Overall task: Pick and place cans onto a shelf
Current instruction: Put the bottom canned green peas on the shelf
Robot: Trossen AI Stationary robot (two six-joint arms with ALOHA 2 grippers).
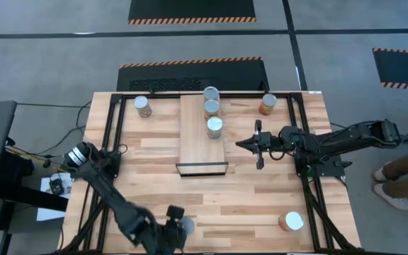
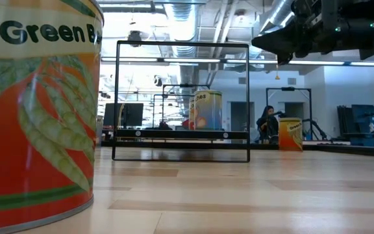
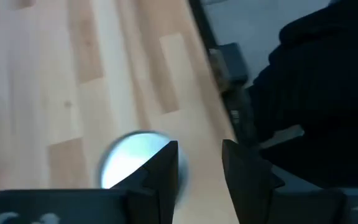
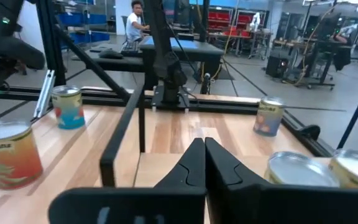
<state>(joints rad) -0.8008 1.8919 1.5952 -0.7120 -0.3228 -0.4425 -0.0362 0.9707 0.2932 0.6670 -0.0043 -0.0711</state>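
Note:
The shelf (image 1: 202,145), a light-wood plank in a dark frame, lies mid-table and carries three cans (image 1: 214,127). Other cans stand on the table at the far left (image 1: 142,106), far right (image 1: 268,104) and near right (image 1: 291,222). One more can (image 1: 188,226) stands at the near edge. My left gripper (image 1: 178,221) hovers open above it. In the left wrist view that can's silvery top (image 3: 126,160) shows beside one finger, not between the two (image 3: 199,171). My right gripper (image 1: 250,144) is shut just right of the shelf and holds nothing (image 4: 202,158).
A dark frame (image 1: 115,142) runs along both table sides. In the low view a big orange can (image 2: 37,110) fills the left, with the shelf frame (image 2: 180,156) behind it. Bare wood lies between the shelf and the near edge. A person (image 2: 266,123) sits in the room beyond.

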